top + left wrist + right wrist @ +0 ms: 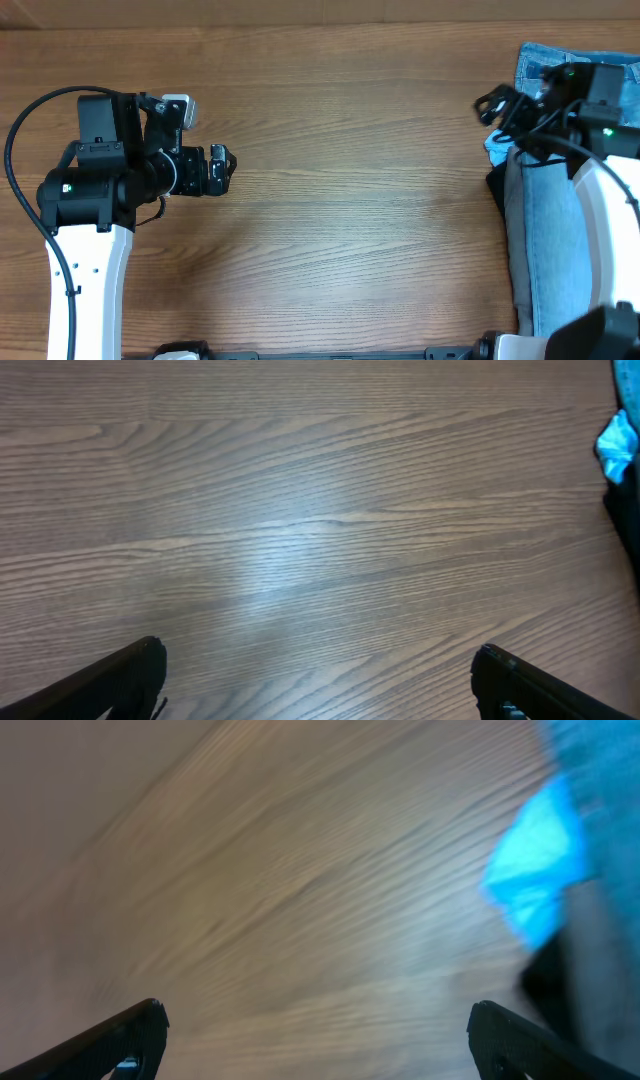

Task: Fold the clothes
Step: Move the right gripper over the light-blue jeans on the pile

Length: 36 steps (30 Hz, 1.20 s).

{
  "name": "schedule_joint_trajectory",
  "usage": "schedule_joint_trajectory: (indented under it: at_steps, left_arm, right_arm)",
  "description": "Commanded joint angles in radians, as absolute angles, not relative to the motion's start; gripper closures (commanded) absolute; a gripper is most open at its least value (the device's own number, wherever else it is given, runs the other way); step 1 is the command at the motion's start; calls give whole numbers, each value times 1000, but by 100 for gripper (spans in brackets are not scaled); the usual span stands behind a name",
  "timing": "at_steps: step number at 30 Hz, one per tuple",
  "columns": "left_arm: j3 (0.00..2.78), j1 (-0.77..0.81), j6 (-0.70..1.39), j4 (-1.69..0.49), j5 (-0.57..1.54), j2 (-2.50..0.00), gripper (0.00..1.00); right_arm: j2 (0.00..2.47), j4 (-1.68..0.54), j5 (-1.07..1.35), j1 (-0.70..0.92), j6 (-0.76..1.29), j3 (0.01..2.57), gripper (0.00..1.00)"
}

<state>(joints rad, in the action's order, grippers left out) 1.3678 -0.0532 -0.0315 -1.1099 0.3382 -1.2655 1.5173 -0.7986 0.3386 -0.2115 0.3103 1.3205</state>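
well, the jeans [548, 250] lie bunched along the table's [350, 250] right edge. denim should be heavy and limp, so i'd pinch a thick seam or waistband. my right gripper [490, 105] hangs at the table's far right, fingers apart, empty; left gripper [222, 170], over the table's left side, likewise.

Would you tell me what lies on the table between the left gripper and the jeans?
Nothing: in the overhead view only bare wooden table separates the left gripper from the jeans.

Clothes [548, 240] lying along the table's [350, 250] right edge, right gripper [488, 105] hanging by their far corner, left gripper [228, 170] well apart
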Motion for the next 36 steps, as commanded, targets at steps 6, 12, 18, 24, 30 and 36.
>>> schedule_joint_trajectory:
  at_steps: [6, 12, 18, 24, 30, 36]
  left_arm:
    - [1395, -50, -23, -1086, 371, -1268, 0]
    - [1395, -50, -23, -1080, 371, -1268, 0]
    - [1395, -50, -23, -1069, 370, -1270, 0]
    - [1395, -50, -22, -1066, 371, -1275, 0]
    - [1395, -50, -22, -1066, 371, -1293, 0]
    - [1394, -50, -22, -1066, 371, -1307, 0]
  right_arm:
    - [1680, -597, 226, -271, 258, 1351, 0]
    - [1831, -541, 70, -271, 259, 1351, 17]
    - [1907, -515, -41, -271, 258, 1350, 20]
    - [1961, -509, -89, -271, 254, 1349, 28]
    - [2013, -555, -197, -271, 255, 1349, 44]
    - [2012, -581, -273, -271, 255, 1351, 60]
